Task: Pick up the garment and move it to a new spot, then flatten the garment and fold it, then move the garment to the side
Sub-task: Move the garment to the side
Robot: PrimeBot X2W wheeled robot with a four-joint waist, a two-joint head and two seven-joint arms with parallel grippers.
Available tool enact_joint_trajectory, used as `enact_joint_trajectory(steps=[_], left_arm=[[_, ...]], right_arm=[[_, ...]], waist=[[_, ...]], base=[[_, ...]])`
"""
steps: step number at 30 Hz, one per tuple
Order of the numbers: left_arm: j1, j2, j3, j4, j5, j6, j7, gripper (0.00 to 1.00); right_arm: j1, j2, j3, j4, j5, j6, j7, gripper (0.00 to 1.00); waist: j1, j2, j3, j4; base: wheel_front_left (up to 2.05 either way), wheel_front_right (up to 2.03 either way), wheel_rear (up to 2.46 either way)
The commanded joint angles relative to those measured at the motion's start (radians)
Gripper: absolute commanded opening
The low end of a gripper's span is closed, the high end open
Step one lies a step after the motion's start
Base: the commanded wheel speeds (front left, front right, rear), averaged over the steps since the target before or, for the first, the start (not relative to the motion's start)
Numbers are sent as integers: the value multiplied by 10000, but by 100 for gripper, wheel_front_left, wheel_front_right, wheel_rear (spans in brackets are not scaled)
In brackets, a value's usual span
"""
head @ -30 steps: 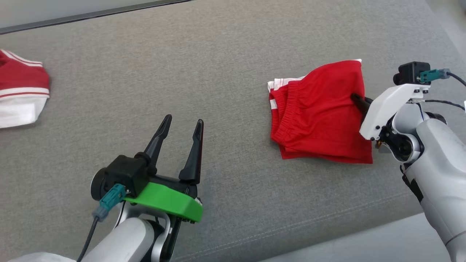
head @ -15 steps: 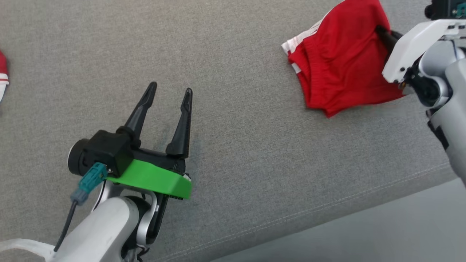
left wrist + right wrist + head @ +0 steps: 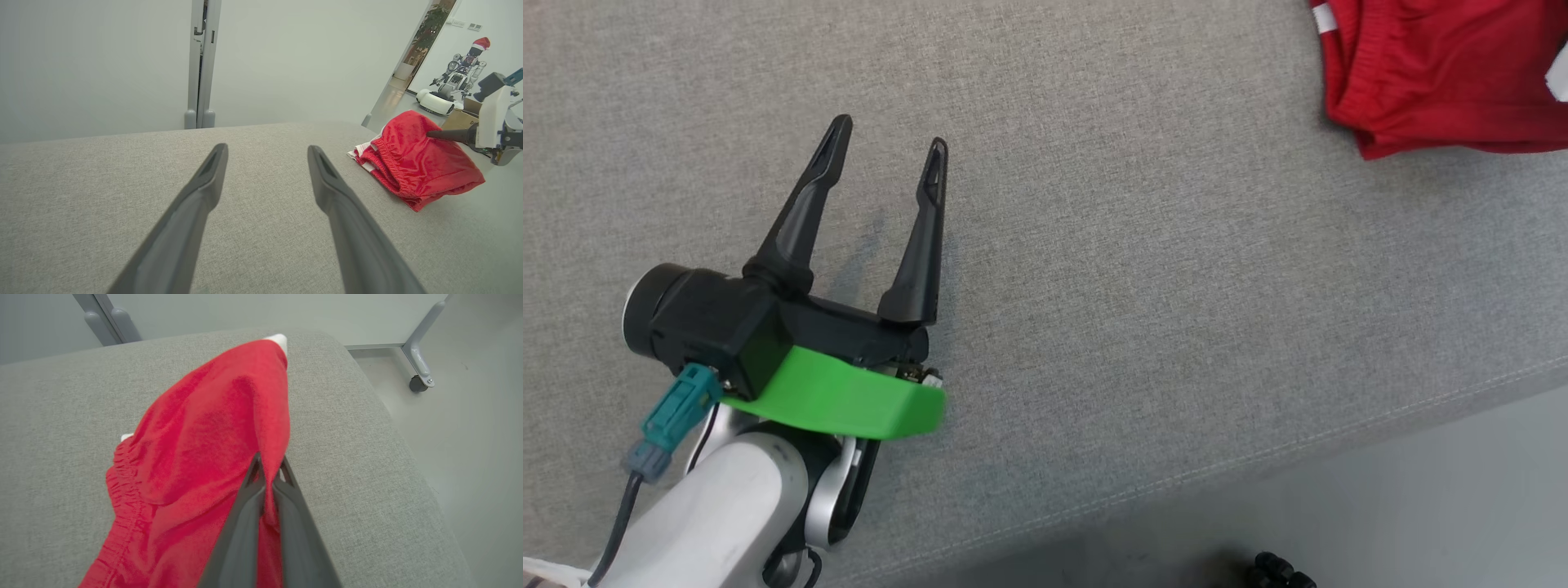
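Note:
The garment (image 3: 1437, 82) is a folded pair of red shorts with a white trim and an elastic waistband, lying at the top right corner of the head view. In the right wrist view my right gripper (image 3: 267, 467) is shut on a pinch of the garment (image 3: 204, 437), which is pulled up into a ridge. The left wrist view shows the garment (image 3: 416, 163) on the right with my right gripper (image 3: 433, 134) pinching its top. My left gripper (image 3: 886, 135) hovers open over bare cushion, well left of the garment, nothing between its fingers (image 3: 204, 183).
The work surface is a grey fabric cushion (image 3: 1135, 286) whose seamed front edge (image 3: 1339, 437) runs along the lower right, with pale floor beyond. The cushion's right edge (image 3: 392, 428) drops to the floor near a castor leg (image 3: 419, 371). Another robot (image 3: 453, 81) stands far off.
The head camera has swung down, so the whole picture shifted up. My right gripper stays shut on the garment, which now looks lifted into a ridge. My left gripper stays open.

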Motion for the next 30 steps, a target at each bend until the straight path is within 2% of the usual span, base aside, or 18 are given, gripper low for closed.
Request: enact_joint_trajectory(steps=[1, 8, 21, 22, 23, 24, 25, 26, 30], left_arm=[[-188, 72, -73, -96, 116, 56, 90, 100], [-384, 143, -241, -263, 273, 73, 396, 100], [-475, 312, -251, -462, 412, 237, 586, 100], [-466, 330, -249, -465, 425, 248, 582, 100], [-466, 330, -249, -465, 425, 248, 582, 100], [-456, 339, -247, -467, 427, 255, 573, 100], [-446, 343, -242, -467, 428, 264, 564, 100], [-445, 346, -239, -464, 434, 272, 561, 100], [-485, 340, -244, -418, 454, 282, 549, 100]], right_arm=[[-196, -246, 8, 161, -204, -4, -156, 0], [-770, -622, 163, 829, -872, -5, -969, 0], [-1934, -720, 458, 2710, -2497, -7, -2698, 0], [-2018, -680, 393, 2880, -2557, -8, -2834, 29], [-2018, -680, 393, 2880, -2557, -8, -2834, 29], [-2064, -628, 355, 3066, -2629, -8, -2925, 49], [-2072, -554, 382, 3229, -2692, -7, -2944, 84], [-2123, -508, 386, 3361, -2726, -7, -3011, 100], [-2171, -487, 262, 3908, -2756, -8, -2984, 100]], waist=[[-1, 0, 254, -61], [-1, 0, 659, 127], [-1, 0, 1232, 682], [-1, 0, 1260, 698], [-1, 0, 1260, 698], [-1, 0, 1282, 708], [-1, 0, 1296, 711], [-1, 0, 1308, 712], [-1, 0, 1316, 698]], base=[[0, 0, 0], [0, 0, 0], [0, 0, 0], [0, 0, 0], [0, 0, 0], [0, 0, 0], [0, 0, 0], [0, 0, 0], [0, 0, 0]])
